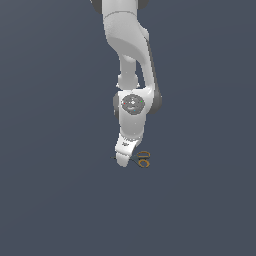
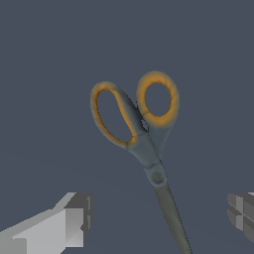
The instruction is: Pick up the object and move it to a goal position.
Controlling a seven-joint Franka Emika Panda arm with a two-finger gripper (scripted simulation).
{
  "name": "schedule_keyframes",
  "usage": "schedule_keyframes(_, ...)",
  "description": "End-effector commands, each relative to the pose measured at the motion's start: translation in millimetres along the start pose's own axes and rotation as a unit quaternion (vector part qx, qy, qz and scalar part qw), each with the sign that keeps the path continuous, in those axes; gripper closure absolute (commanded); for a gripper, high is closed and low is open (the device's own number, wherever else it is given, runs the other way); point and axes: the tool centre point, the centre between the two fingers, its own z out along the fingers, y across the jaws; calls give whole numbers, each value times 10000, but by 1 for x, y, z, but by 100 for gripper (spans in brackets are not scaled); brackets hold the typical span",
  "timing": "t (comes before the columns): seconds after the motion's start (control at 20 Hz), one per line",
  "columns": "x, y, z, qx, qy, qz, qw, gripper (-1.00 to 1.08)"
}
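Fingertips of your open gripper straddle the scissors; lower squarely over their pivot before closing.

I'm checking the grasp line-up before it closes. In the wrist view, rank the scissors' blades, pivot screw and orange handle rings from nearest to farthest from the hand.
1. Blades: running between the two fingers of the open hand.
2. Pivot screw: just beyond the fingers.
3. Orange handle rings: farthest end of the scissors; the two rings are too close to rank.

Scissors between spread fingers — untouched
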Motion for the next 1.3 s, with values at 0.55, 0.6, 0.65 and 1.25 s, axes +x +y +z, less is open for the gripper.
schedule_keyframes(0.55,1,-2,11,6,34,-689,9976,-92)
schedule_keyframes(0.6,1,-2,11,7,33,-666,9978,-92)
schedule_keyframes(0.65,1,-2,11,7,33,-666,9978,-92)
schedule_keyframes(1.25,1,-3,57,7,32,-690,9976,-92)
